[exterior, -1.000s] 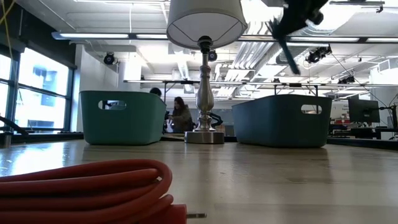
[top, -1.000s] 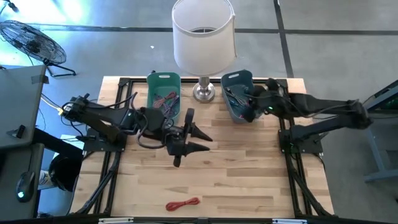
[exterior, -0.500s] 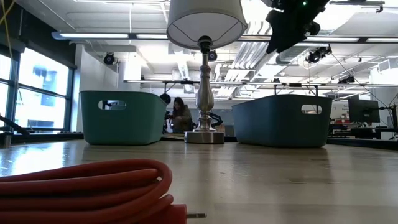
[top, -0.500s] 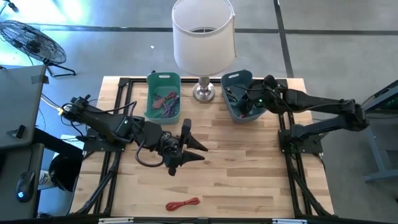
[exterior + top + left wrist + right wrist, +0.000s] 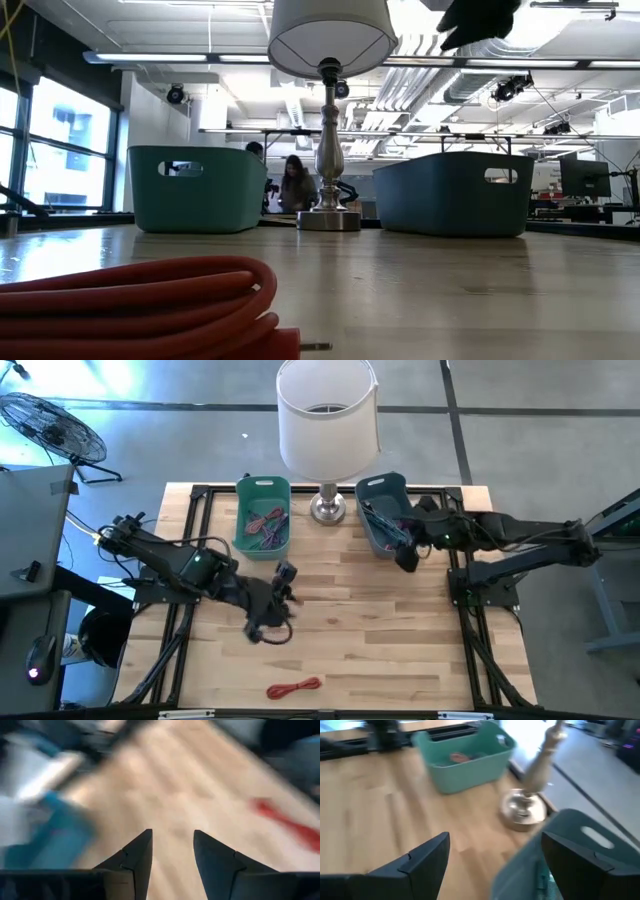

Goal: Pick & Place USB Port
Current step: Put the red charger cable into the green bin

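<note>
Your target is the coiled red USB cable (image 5: 293,687), lying alone on the light wooden slatted desk (image 5: 400,630) near its front edge, well apart from both bins; in the low view it fills the foreground as a red loop (image 5: 150,300) with its plug tip on the wood. More cables already sit in the green plastic bin (image 5: 263,512) to the left of the silver-based white-shaded lamp (image 5: 327,430), and in the dark teal plastic bin (image 5: 383,510) to its right.

The step in hand looks like the reach for that cable, and the left gripper (image 5: 268,622) is the nearer one, over mid-desk between the green bin and the coil. Bring it down over the thickest part of the loop instead of a single strand, with the fingers straddling the bundle, so the coil comes up whole and does not unravel or drag. Its wrist view (image 5: 172,852) shows the two dark fingers partly apart with nothing between them, bare wood beyond and a red streak off to one side.

The right gripper (image 5: 405,557) hangs just beside the front of the dark teal bin. Its fingers (image 5: 422,857) stand wide apart and empty, touching nothing.
</note>
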You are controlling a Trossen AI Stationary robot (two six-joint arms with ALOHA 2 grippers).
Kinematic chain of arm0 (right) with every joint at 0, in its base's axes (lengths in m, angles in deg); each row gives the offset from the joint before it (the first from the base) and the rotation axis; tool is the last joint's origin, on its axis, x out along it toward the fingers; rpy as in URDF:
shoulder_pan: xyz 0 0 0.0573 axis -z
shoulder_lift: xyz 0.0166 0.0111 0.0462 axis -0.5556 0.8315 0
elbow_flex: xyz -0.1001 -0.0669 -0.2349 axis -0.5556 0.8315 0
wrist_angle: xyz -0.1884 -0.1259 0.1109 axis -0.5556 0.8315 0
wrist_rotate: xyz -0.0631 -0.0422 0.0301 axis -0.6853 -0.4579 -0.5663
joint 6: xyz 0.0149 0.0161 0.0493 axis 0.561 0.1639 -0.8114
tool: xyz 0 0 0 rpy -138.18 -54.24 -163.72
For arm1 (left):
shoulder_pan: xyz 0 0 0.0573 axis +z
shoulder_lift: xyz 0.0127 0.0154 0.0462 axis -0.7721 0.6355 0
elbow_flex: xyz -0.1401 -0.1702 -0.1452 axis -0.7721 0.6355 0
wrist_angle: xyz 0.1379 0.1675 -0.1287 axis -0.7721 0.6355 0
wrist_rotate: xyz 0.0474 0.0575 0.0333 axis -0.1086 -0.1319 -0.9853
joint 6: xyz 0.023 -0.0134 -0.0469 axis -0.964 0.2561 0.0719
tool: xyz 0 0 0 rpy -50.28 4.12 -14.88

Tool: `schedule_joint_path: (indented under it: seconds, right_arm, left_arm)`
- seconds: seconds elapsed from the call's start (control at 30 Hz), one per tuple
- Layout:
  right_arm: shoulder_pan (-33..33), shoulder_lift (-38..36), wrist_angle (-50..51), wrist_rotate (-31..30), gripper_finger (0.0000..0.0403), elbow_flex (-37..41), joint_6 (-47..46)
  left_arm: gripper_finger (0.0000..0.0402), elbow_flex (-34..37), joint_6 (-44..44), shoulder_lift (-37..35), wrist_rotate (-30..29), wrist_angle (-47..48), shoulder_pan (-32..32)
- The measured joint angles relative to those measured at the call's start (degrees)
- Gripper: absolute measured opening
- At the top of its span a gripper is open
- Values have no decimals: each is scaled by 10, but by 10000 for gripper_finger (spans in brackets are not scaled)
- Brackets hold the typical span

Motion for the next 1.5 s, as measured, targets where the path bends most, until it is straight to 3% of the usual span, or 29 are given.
schedule_joint_path:
  seconds: [0.13, 0.27, 0.73, 0.87, 1.17, 1.5]
  right_arm:
    - [-47, 0, 0, 13, 306, 0, 2]
    - [-88, 5, -7, 8, 306, 0, -1]
    - [-172, 23, -36, 14, 306, 0, -2]
    - [-187, 26, -35, 15, 306, 0, -2]
    - [-228, 27, -33, 25, 306, 0, -2]
    - [-274, 28, -29, 22, 306, 0, 0]
  left_arm:
    - [140, -1, 37, 26, 128, 44, -15]
    - [140, -1, 81, 60, 171, 37, -37]
    - [140, 0, 364, 201, 67, 36, -110]
    - [140, 0, 456, 247, 86, 20, -127]
    - [140, 0, 515, 323, 122, -26, -125]
    - [140, 0, 574, 343, 120, -54, -126]
